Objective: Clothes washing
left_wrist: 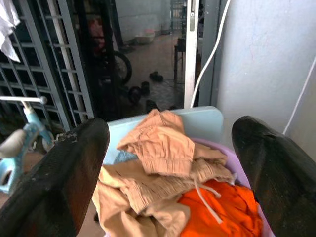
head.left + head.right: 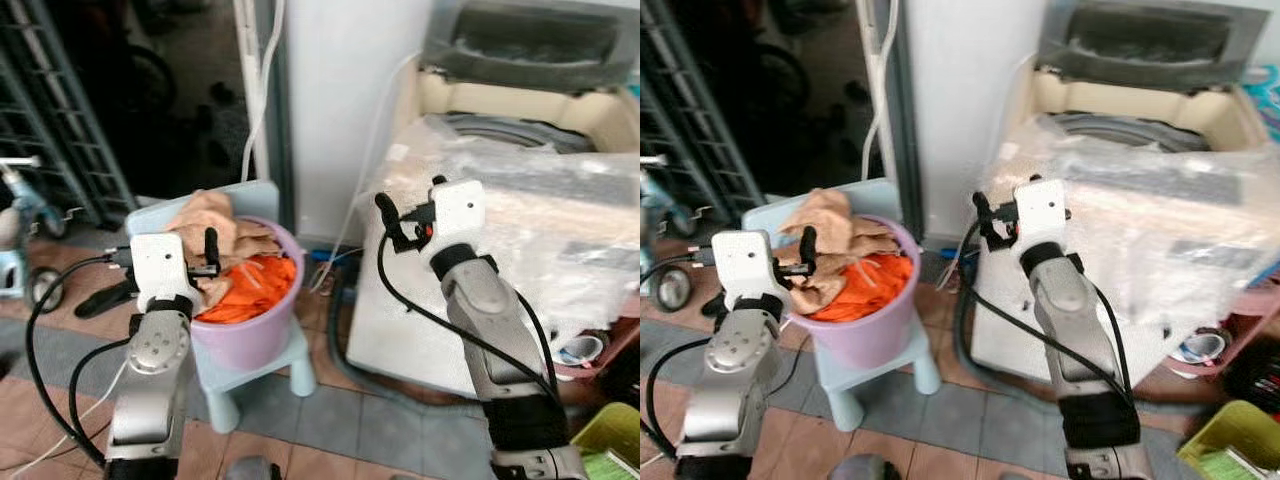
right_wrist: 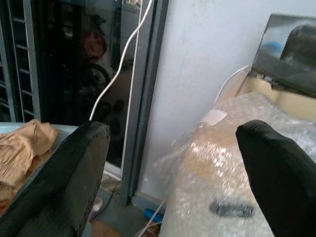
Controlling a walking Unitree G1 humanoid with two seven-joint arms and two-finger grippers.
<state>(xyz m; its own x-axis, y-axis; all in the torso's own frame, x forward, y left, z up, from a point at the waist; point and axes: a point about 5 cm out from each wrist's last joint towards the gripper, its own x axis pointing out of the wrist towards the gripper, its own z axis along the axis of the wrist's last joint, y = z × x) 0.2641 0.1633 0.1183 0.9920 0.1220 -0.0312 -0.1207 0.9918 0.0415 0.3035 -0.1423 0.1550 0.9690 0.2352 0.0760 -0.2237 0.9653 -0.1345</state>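
Note:
A lavender bucket (image 2: 250,340) stands on a light blue plastic stool (image 2: 290,365). It holds an orange garment (image 2: 255,290) with tan clothes (image 2: 215,225) heaped on top. My left gripper (image 2: 210,252) hovers at the bucket's near-left rim, open, its fingers (image 1: 74,163) spread wide with nothing between them. To the right stands a top-loading washing machine (image 2: 520,200) wrapped in clear plastic, its lid (image 2: 530,45) raised. My right gripper (image 2: 392,222) is held up at the machine's front-left corner, open and empty; its fingers (image 3: 74,168) point toward the white wall.
A white wall pillar (image 2: 340,100) with a hanging white cable rises between bucket and machine. Hoses (image 2: 340,345) lie on the tiled floor beside the machine. A child's tricycle (image 2: 20,230) and a metal grille (image 2: 60,120) are at the left. A green basket (image 2: 610,435) sits at lower right.

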